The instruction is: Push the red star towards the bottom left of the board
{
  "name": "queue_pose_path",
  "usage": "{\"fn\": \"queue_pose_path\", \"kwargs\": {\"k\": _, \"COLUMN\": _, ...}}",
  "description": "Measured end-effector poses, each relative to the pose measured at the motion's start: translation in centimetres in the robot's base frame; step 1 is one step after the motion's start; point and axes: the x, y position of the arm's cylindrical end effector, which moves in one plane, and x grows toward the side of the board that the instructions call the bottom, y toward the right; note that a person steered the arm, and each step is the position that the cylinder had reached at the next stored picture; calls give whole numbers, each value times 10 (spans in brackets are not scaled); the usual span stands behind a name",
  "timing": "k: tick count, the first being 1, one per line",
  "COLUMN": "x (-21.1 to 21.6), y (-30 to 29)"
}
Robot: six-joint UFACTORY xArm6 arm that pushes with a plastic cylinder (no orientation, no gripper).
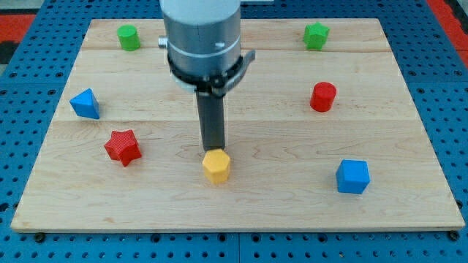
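The red star [122, 147] lies on the wooden board [278, 204] at the view's left, a little below mid-height. My tip [213, 151] stands right of it, about a fifth of the board's width away, and touches the top edge of a yellow hexagonal block [216, 166]. The rod hangs from the grey arm [201, 44] at the view's top centre.
A blue triangular block [85, 104] lies above left of the star. A green cylinder [129, 37] sits at top left, a green star [316, 35] at top right, a red cylinder [322, 96] at the right and a blue cube [352, 176] at bottom right.
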Motion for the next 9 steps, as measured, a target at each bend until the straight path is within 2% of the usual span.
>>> {"fn": "queue_pose_path", "kwargs": {"k": 1, "x": 11, "y": 0}}
{"fn": "queue_pose_path", "kwargs": {"k": 2, "x": -17, "y": -19}}
{"fn": "queue_pose_path", "kwargs": {"k": 4, "x": -20, "y": -105}}
{"fn": "queue_pose_path", "kwargs": {"k": 6, "x": -58, "y": -147}}
{"fn": "queue_pose_path", "kwargs": {"k": 8, "x": 15, "y": -151}}
{"fn": "queue_pose_path", "kwargs": {"k": 9, "x": 25, "y": -150}}
